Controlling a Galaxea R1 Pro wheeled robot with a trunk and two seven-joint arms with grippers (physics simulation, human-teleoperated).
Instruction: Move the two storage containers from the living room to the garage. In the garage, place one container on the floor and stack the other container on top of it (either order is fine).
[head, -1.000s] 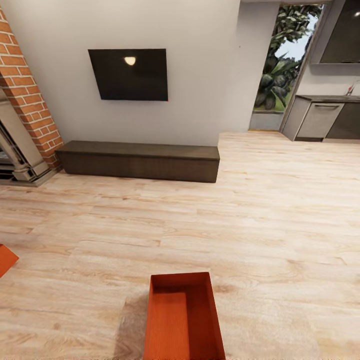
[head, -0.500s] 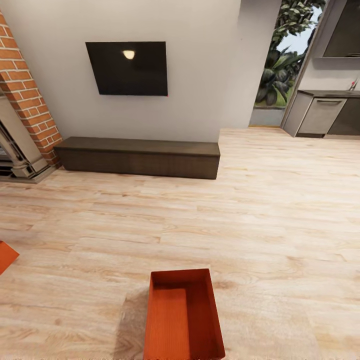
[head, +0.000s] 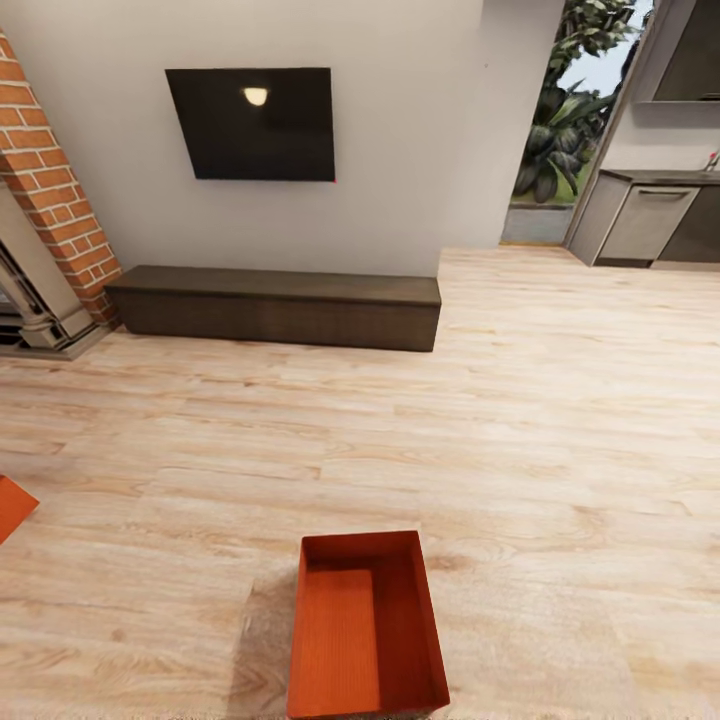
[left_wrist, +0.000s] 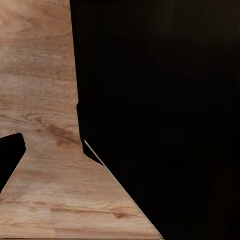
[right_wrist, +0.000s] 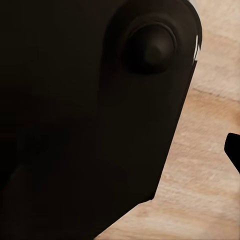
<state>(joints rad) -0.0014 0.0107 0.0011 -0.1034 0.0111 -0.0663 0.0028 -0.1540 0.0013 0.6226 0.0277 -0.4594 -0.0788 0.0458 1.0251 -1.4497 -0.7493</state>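
Head view: wood-plank floor (head: 560, 420) takes up most of the frame, wide open stretch from the near edge back to the wall, and it runs on at the right toward the kitchen units (head: 650, 215) and a glass door (head: 560, 120) with greenery behind. Pale wall (head: 400, 150) closes the far side. Long dark low cabinet (head: 275, 307) sits flush along its base, with a black TV (head: 250, 123) mounted above it. Brick fireplace (head: 45, 200) bounds the far left, just beside the cabinet's left end.

One storage container (head: 365, 625) sits on the planks at bottom centre, open top up, long axis pointing away from the camera, its near end cut by the frame edge. Bare floor on both sides of it and ahead, well apart from the cabinet. Corner of the second container (head: 14, 505) pokes in at the left edge, well apart from the first, rest out of frame.

Left wrist view: big black body of the robot's own hardware (left_wrist: 160, 110) blocks most of it, planks (left_wrist: 40, 100) beside it, a small dark piece (left_wrist: 10, 155) at the edge. Can't tell whether the left gripper is spread or closed, and nothing is seen in it.

Right wrist view: same story, dark rounded housing with a knob-like boss (right_wrist: 150, 47) up close, planks (right_wrist: 210, 140) past it. Right gripper state: cannot tell. Arm pose not readable from either wrist camera beyond both looking down at floor.
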